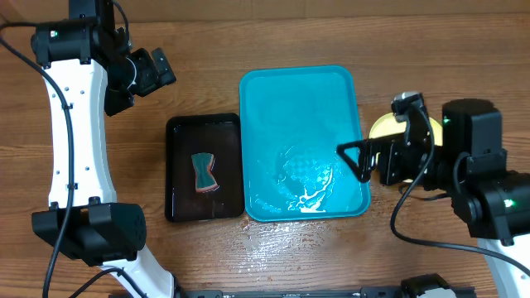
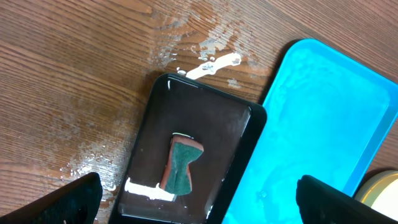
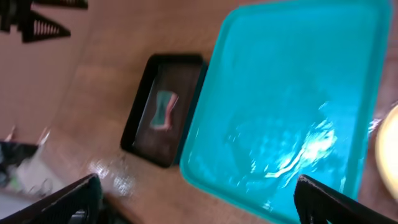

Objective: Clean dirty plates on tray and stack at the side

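The turquoise tray point(image 1: 302, 108) lies mid-table, wet and with no plates on it; it also shows in the left wrist view point(image 2: 329, 118) and the right wrist view point(image 3: 292, 93). A yellow-green plate point(image 1: 383, 127) sits on the table right of the tray, mostly hidden by my right arm; only its edge shows in the wrist views point(image 2: 384, 186) point(image 3: 389, 146). I cannot tell whether other plates lie under it. My right gripper point(image 1: 361, 159) point(image 3: 198, 202) is open and empty over the tray's right rim. My left gripper point(image 1: 154, 71) point(image 2: 199, 202) is open and empty, high at the back left.
A small black tray point(image 1: 178, 178) stands left of the turquoise tray and holds a green-and-red sponge point(image 1: 204, 172) point(image 2: 180, 163) point(image 3: 163, 111). Water is spilled on the wood point(image 1: 277, 240) in front of both trays.
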You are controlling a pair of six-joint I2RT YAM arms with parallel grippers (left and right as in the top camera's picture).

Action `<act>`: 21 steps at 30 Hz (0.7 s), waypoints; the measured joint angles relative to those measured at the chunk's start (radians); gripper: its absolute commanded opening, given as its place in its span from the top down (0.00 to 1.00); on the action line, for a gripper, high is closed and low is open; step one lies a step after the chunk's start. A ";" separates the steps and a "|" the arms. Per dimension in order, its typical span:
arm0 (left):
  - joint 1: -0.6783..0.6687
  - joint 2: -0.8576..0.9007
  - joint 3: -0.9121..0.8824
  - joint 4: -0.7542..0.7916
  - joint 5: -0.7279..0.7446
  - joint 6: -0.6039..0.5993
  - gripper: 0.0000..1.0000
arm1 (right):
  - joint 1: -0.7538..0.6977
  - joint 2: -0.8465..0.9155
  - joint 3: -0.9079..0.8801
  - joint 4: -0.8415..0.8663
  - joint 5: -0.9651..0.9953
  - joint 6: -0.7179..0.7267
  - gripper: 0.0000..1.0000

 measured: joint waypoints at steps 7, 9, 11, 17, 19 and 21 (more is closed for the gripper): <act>0.000 0.000 0.000 0.000 0.000 0.000 0.00 | -0.070 -0.096 -0.001 0.148 0.089 -0.079 0.00; 0.000 0.000 0.000 0.000 0.000 0.000 0.00 | -0.071 -0.141 -0.006 0.209 0.133 -0.096 0.00; 0.000 0.000 0.000 -0.001 0.000 0.000 0.00 | -0.071 -0.211 -0.035 0.263 0.185 -0.108 0.00; 0.000 0.000 0.000 -0.002 0.000 0.000 0.00 | -0.072 -0.449 -0.252 0.359 0.279 -0.125 0.00; 0.000 0.000 0.000 -0.003 0.000 0.000 0.00 | -0.073 -0.521 -0.353 0.399 0.303 -0.128 0.00; 0.000 0.000 0.000 -0.003 0.000 0.000 0.00 | -0.073 -0.583 -0.449 0.447 0.316 -0.129 0.00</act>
